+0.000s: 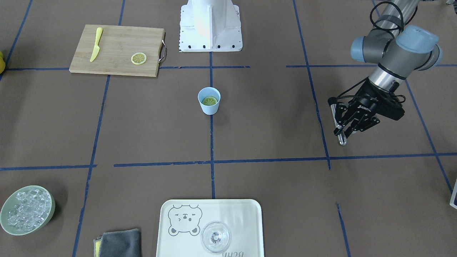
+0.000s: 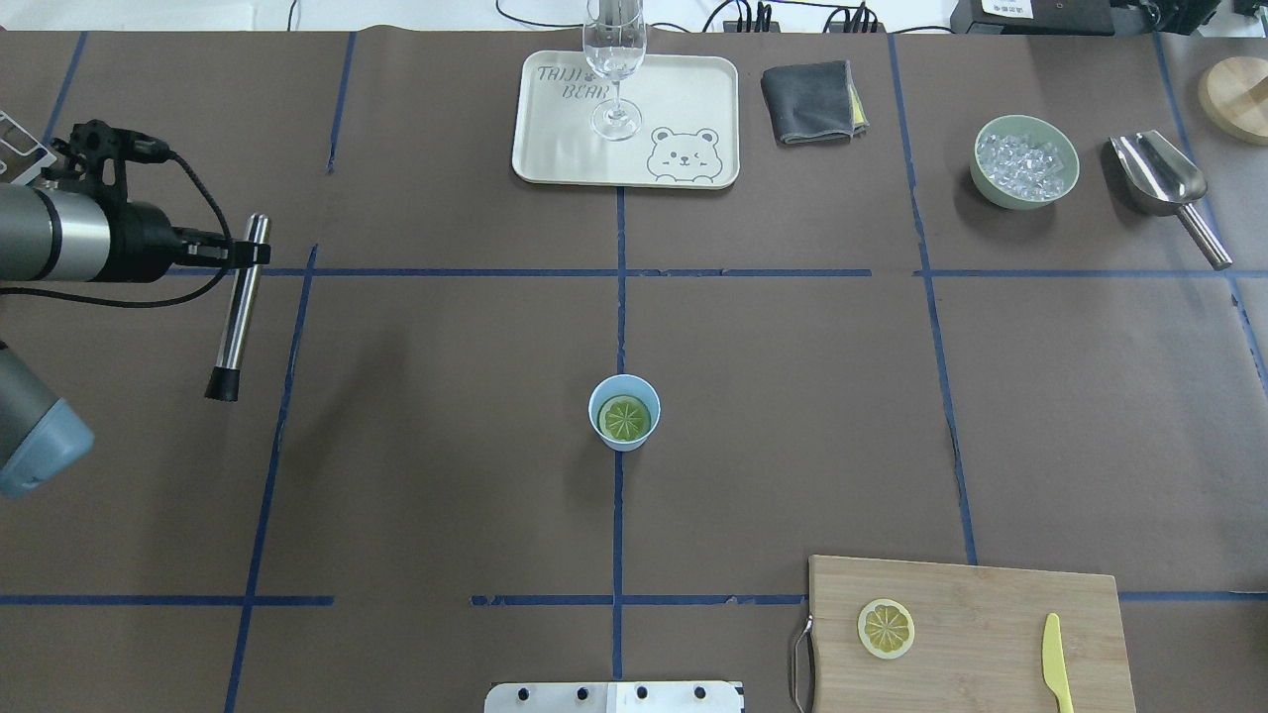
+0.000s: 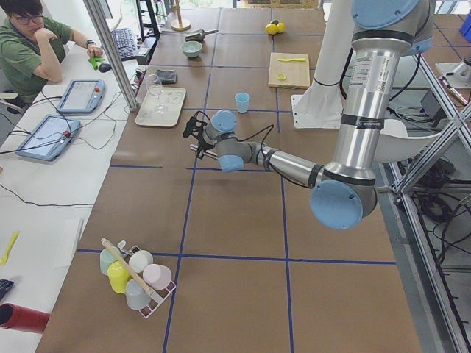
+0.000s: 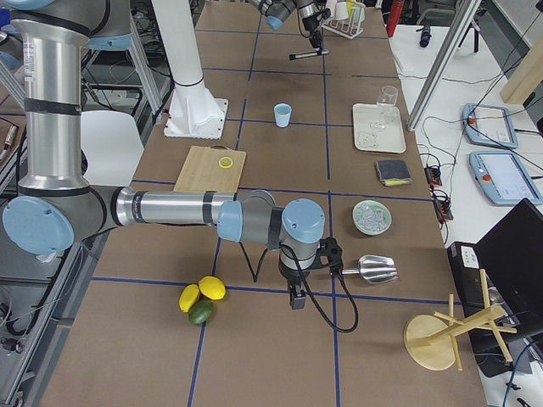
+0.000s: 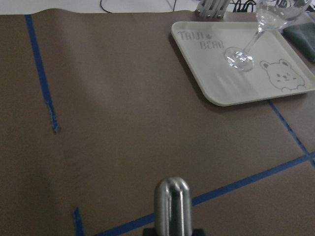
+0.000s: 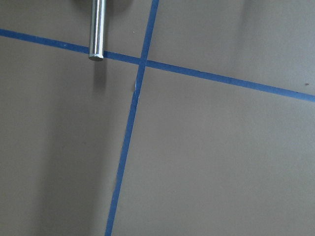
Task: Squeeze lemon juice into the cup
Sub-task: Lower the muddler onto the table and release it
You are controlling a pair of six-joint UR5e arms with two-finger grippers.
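Observation:
The light-blue cup (image 1: 209, 109) stands at the table's middle, also in the overhead view (image 2: 597, 429). One lemon slice (image 1: 209, 101) lies flat inside it (image 2: 625, 418). A second, alike slice (image 1: 139, 58) lies on the wooden cutting board (image 2: 981, 614). My left gripper (image 1: 341, 123) hovers far off to the cup's side (image 2: 248, 254), shut on a metal rod (image 2: 236, 317). The rod's tip shows in the left wrist view (image 5: 172, 206). My right gripper (image 4: 297, 292) shows only in the exterior right view, so I cannot tell its state.
A yellow knife (image 1: 96, 44) lies on the board. A tray (image 2: 555, 149) holds a stemmed glass (image 2: 614, 59). A grey cloth (image 2: 807, 101), a green bowl of ice (image 2: 1025, 160) and a metal scoop (image 2: 1159, 173) lie along the far edge.

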